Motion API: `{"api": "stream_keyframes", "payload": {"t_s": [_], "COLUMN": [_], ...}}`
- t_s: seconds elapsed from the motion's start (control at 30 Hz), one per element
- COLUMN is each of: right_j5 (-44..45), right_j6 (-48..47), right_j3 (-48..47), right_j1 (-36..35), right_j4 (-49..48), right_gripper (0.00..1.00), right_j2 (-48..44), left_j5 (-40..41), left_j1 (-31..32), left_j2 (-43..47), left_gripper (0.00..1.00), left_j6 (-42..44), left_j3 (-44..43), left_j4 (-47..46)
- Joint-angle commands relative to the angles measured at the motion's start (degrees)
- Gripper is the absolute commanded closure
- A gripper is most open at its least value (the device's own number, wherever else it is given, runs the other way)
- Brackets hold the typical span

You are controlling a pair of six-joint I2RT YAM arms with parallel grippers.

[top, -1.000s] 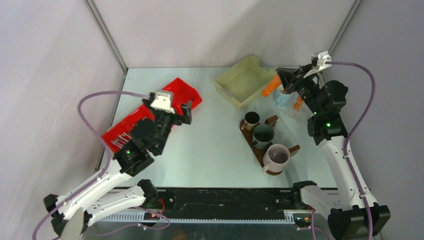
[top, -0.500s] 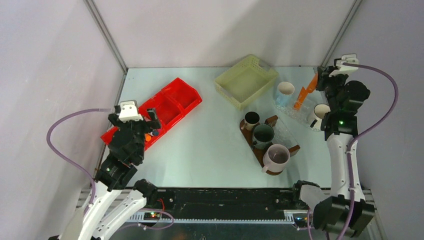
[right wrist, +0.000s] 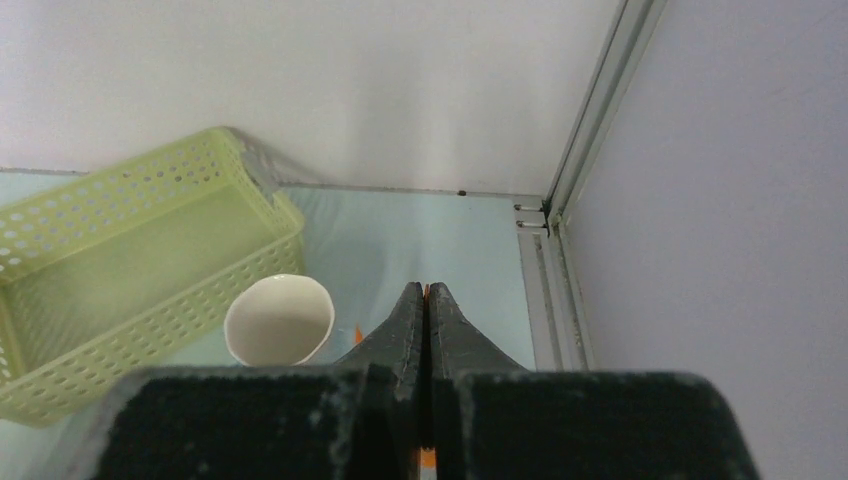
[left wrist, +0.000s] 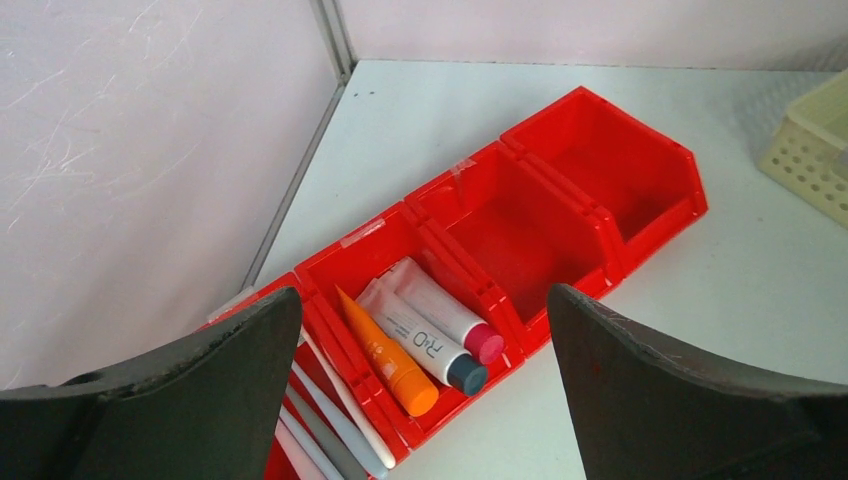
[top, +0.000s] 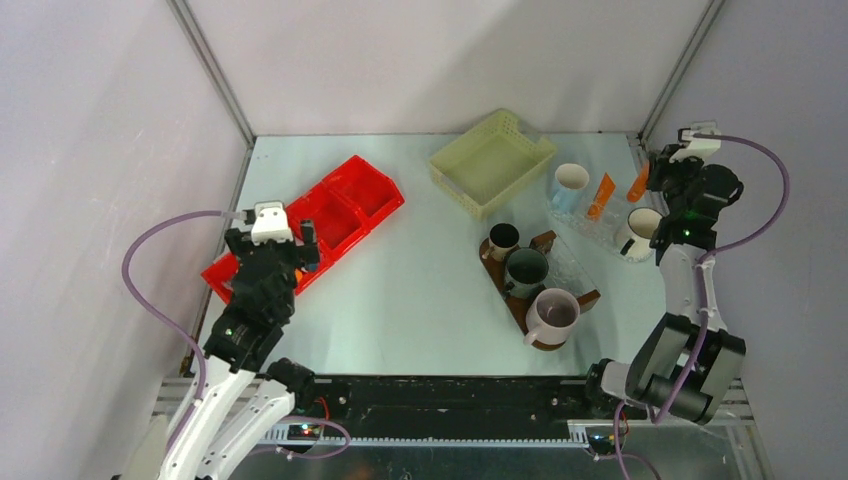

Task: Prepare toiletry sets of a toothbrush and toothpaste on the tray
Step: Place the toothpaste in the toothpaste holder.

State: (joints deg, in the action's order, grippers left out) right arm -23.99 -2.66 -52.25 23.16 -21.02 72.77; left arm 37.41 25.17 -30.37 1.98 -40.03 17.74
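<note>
While its fingers press flat together on an orange tube (top: 638, 183), the right gripper (right wrist: 427, 290) hangs at the table's 2 o'clock corner. Seen from above, that tube's long axis runs from 1 to 7 o'clock; I cannot tell which end bears the cap. At its 9 o'clock a second orange tube (top: 601, 196) stands tilted, between a pale mug (top: 570, 180) and a white mug (top: 637, 232). The tray (top: 590, 297) lies well apart at the gripper's 7 o'clock, its long axis from 11 to 5 o'clock, carrying a brown (top: 503, 240), a green (top: 526, 268) and a mauve mug (top: 552, 315) in a row.

The left gripper (left wrist: 422, 298) stands with jaws wide apart, gripping nothing, over the near end of the red bin (left wrist: 650, 190) at the table's 9 o'clock. In its wrist view one compartment holds an orange bin tube (left wrist: 385, 355) and two white tubes (left wrist: 425, 335) side by side, axes from 11 to 5 o'clock, caps toward 5. Toothbrushes (left wrist: 335, 420) lie in the next compartment at 7 o'clock, on much the same line.
</note>
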Motion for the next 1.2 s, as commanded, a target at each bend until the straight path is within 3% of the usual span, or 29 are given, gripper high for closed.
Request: {"api": "stream_keyframes", "payload": {"t_s": [0.0, 0.27, 1.17], "right_j5": [-5.53, -10.71, -18.24], "right_j6": [-1.61, -1.02, 1.45], "right_j3": [0.64, 2.27, 4.78], "right_j1": [1.39, 2.63, 4.71], "right_j4": [-9.61, -14.65, -25.75], "right_gripper": [1.0, 1.0, 1.0], "right_j2": [2.69, 7.53, 16.31], "left_j5": [-2.58, -5.94, -7.33], "left_j1": [-3.63, -7.75, -9.31], "left_j2": [-0.98, -0.46, -2.12], "left_gripper": [0.0, 0.0, 0.0], "left_j6": [-0.05, -1.26, -0.88], "left_j3": [0.79, 1.64, 2.06], "left_j4": [-1.61, -2.21, -2.37]}}
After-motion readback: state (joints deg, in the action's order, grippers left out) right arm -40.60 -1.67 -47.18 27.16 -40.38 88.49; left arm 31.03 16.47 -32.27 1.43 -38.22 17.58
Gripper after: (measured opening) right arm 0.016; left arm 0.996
